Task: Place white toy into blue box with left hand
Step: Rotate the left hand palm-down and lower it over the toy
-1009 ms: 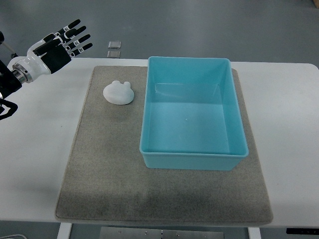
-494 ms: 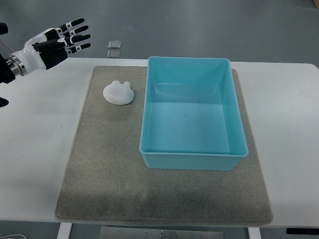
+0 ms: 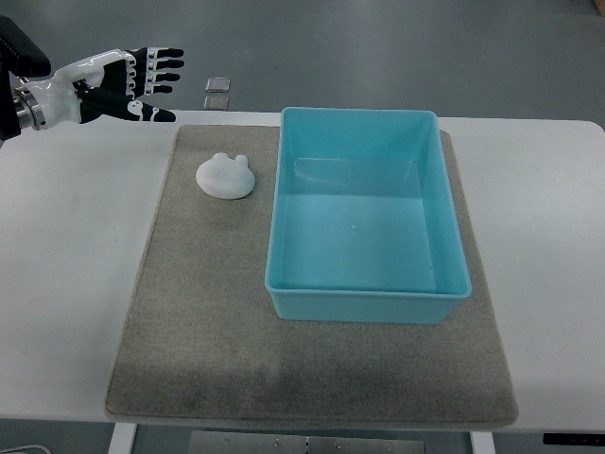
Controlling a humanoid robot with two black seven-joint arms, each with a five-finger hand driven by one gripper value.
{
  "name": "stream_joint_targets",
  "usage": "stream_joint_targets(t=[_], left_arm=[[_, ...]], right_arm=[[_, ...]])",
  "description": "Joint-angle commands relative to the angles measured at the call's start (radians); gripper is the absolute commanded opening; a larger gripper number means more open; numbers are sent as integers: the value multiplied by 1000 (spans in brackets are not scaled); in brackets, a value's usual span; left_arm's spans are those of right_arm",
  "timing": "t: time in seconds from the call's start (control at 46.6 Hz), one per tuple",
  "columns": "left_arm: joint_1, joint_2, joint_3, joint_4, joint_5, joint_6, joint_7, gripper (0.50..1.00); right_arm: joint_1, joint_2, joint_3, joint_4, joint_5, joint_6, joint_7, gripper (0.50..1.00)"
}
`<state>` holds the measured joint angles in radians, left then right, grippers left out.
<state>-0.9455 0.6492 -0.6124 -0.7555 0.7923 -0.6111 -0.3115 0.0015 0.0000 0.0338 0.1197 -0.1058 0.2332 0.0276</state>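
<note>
Left hand (image 3: 128,83) splayed; white toy (image 3: 225,176) ears point far side

The left arm (image 3: 38,95) is cut off by the picture's left edge, so only the forearm and hand are seen. The table (image 3: 66,284) is cropped at both sides. Two small square things (image 3: 216,92) on the floor are too small to be identified.
</note>
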Motion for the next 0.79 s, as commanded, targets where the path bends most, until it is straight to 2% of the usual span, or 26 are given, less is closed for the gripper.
stream_joint_targets(t=[0.0,0.515,0.773], left_arm=[[-1,0,5,-21,88,16,-21,994],[-1,-6,16,-123,436,53,-21,994],[-10,-19,80,-127,576,201,-23,994]], right_arm=[[0,0,0,0,0,0,0,936],[0,0,0,0,0,0,0,936],[0,0,0,0,0,0,0,936]])
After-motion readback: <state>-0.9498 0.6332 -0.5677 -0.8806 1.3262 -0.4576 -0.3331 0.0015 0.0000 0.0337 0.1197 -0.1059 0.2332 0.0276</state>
